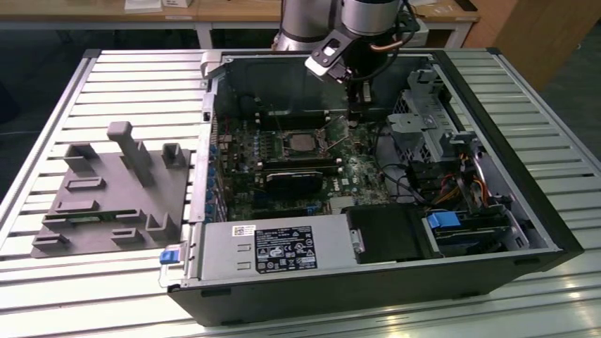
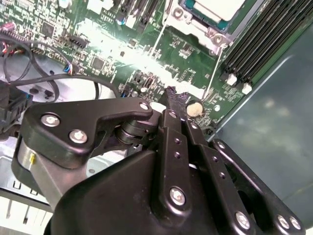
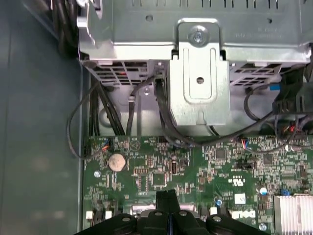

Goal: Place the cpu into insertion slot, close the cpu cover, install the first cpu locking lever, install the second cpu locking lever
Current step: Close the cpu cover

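Exterior view: cpu [image 1: 302, 141] in insertion slot [image 1: 281, 149]; first wrist view: gripper [image 3: 167, 197] together, empty.

slatted table [image 1: 122, 77], computer case [image 1: 329, 299], grey fixture [image 1: 112, 204]

Arm: I see my arm [image 1: 310, 24] enter at the top of the exterior view and angle downward.
Wrist: my wrist [image 1: 371, 24] is tilted and aims the tool down.
Gripper: my gripper [image 1: 356, 113] hangs vertical, tips lowest.
Fingers: in both wrist views, the black fingers [image 2: 173, 105] [image 3: 164, 198] sit pressed together.
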Controlling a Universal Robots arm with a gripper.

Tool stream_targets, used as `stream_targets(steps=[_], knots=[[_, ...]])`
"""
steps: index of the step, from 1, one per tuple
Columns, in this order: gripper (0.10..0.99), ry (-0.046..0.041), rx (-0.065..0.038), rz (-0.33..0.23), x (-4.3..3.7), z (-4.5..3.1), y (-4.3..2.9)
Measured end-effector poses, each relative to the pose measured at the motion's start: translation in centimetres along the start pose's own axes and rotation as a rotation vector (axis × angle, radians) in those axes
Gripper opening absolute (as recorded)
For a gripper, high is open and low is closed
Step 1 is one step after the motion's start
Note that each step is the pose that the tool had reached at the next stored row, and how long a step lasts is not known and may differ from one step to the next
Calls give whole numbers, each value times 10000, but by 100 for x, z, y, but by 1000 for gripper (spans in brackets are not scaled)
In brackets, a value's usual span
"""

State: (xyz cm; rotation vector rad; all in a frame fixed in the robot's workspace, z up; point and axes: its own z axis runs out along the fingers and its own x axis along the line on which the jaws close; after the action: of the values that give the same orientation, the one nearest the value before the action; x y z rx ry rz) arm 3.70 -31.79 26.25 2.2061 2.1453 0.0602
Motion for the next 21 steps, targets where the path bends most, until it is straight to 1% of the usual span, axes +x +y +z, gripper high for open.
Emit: stream_targets(steps=[7, 10, 17, 21], knots=[[102, 1, 5, 0, 2, 8, 81], [102, 0, 6, 1, 2, 23, 88], [102, 1, 5, -2, 4, 85, 89], [102, 0, 8, 0, 5, 110, 106]])
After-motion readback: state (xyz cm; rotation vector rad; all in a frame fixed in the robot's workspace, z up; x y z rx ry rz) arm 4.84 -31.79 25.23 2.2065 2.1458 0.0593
